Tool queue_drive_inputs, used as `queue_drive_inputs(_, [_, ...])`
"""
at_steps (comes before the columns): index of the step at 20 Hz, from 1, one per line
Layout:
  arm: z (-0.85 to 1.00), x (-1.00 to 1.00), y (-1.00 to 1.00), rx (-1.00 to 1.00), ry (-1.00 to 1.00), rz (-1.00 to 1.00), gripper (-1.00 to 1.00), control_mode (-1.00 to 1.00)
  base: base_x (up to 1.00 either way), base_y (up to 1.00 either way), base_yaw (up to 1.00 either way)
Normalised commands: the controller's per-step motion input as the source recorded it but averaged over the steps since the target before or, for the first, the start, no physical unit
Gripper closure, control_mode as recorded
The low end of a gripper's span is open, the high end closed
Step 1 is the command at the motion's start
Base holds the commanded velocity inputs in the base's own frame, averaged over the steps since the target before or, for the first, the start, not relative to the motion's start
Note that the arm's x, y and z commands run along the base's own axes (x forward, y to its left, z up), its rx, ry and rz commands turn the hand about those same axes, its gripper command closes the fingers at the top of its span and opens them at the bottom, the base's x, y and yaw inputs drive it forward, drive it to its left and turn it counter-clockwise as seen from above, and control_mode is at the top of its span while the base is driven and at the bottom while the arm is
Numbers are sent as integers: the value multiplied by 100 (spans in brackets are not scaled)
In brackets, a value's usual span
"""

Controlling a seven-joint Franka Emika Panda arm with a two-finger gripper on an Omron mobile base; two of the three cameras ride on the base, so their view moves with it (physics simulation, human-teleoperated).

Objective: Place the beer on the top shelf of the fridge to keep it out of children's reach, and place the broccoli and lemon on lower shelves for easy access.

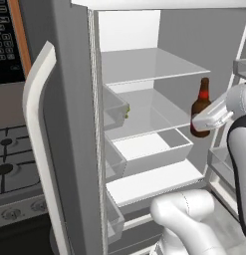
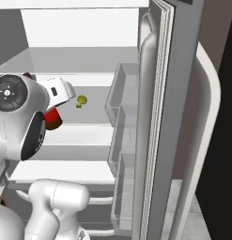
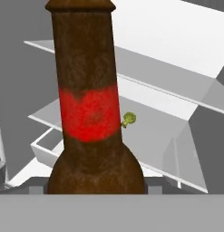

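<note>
The beer [image 1: 201, 102], a dark brown bottle with a red label, hangs upright in front of the open fridge [image 1: 74, 124] at its right side. My gripper [image 1: 200, 125] is shut on its lower body. The bottle's top is below the top shelf [image 1: 149, 64], and its base is near the level of the middle shelf [image 1: 154, 112]. In the hand view the beer [image 3: 88, 104] stands close up, with my fingers showing on either side of it at the bottom. The broccoli [image 2: 81, 101] lies on the middle shelf toward the back; it appears again as a small green broccoli [image 3: 129, 119] past the bottle. The lemon is out of view.
A white drawer [image 1: 154, 149] sits under the middle shelf, with a lower shelf [image 1: 154, 182] below it. Grey door bins [image 1: 114, 107] hang on the left door, and more bins [image 2: 121, 108] on the right door. A stove [image 1: 10, 159] stands left of the fridge.
</note>
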Motion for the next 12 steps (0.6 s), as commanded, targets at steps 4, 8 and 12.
queue_drive_inputs(4, [33, 5, 9, 0, 0, 0, 100, -100, 0, 0, 0])
queue_drive_inputs(8, [28, 0, 15, 0, 0, 0, 100, -100, 0, 0, 0])
queue_drive_inputs(12, [19, 4, 14, 3, 0, -3, 100, -100, 0, 0, 0])
